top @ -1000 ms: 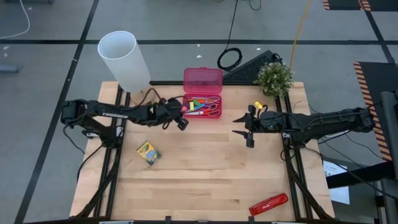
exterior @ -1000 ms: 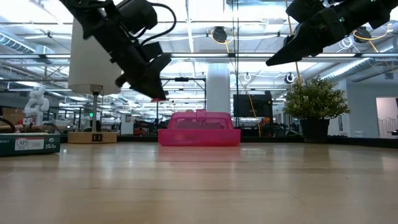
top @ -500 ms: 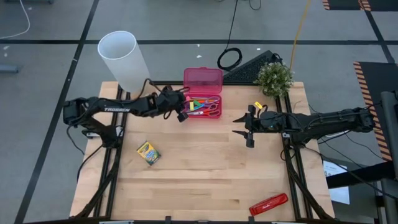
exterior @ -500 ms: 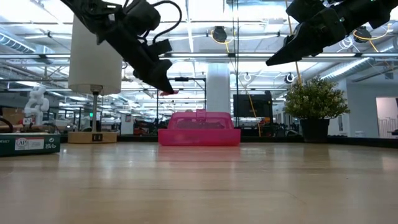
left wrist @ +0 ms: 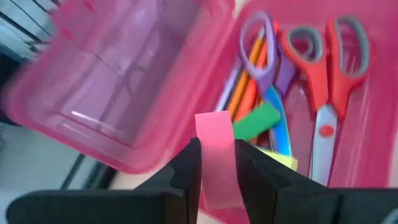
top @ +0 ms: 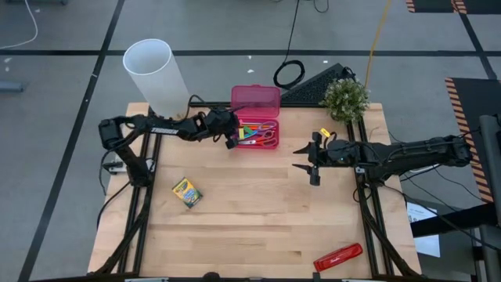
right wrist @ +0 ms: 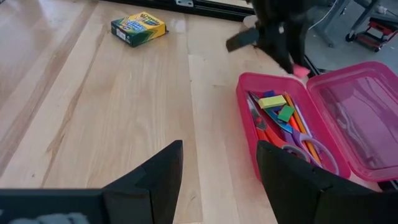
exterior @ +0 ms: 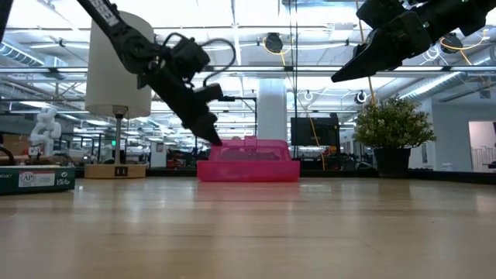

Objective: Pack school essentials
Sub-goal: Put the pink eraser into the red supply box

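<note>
The pink plastic case [top: 255,117] stands open at the table's far middle. Its tray [left wrist: 348,155] holds red-handled scissors [left wrist: 324,81], purple-handled scissors [left wrist: 256,38], orange pencils [left wrist: 247,93] and small green [left wrist: 255,121] and yellow pieces. My left gripper [top: 232,140] hangs at the tray's left rim [exterior: 211,155], shut on a small pink piece [left wrist: 214,134]. My right gripper [top: 306,166] waits open to the right of the case, above the table. The yellow-green crayon box [top: 186,192] lies flat on the table's near left. My left gripper pinches the pink piece between its two fingers [left wrist: 188,167], on the two flat sides at its middle [left wrist: 217,163]. The fingers slant down from the table's left. The piece is lifted clear, and its free end [left wrist: 212,124] sticks out past the fingertips over the tray's edge.
A tall white cylinder [top: 156,74] stands at the far left corner and a potted plant [top: 344,99] at the far right. A long red bar [top: 338,257] lies near the front right edge. Bare wood stretches across the table's middle [top: 258,211].
My left gripper, still shut on the pink piece, has moved toward the pink case and down. It now sits at the tray's left rim.
</note>
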Motion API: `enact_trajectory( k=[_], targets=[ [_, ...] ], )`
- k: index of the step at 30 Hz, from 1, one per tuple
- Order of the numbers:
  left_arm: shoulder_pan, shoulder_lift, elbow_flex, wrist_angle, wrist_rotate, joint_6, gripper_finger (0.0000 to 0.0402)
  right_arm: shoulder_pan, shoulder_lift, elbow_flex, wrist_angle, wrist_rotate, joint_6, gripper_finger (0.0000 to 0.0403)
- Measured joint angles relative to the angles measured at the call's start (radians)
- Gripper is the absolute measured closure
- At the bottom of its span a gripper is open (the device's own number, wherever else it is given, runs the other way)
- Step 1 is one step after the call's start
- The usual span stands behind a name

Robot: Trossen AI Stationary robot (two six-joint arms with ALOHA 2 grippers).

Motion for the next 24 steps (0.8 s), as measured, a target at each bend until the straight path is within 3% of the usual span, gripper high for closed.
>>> enact_trajectory(
  k=[14,24],
  targets=[
    [0.047,0.147,-0.001,0.092,0.102,0.049,0.0309,0.0,0.0,0.0,0.0,0.0,-0.002,0.0206],
    [0.031,0.171,0.0,0.105,-0.013,0.058,0.0306,0.0,0.0,0.0,-0.01,0.0,-0.001,0.0206]
  ],
)
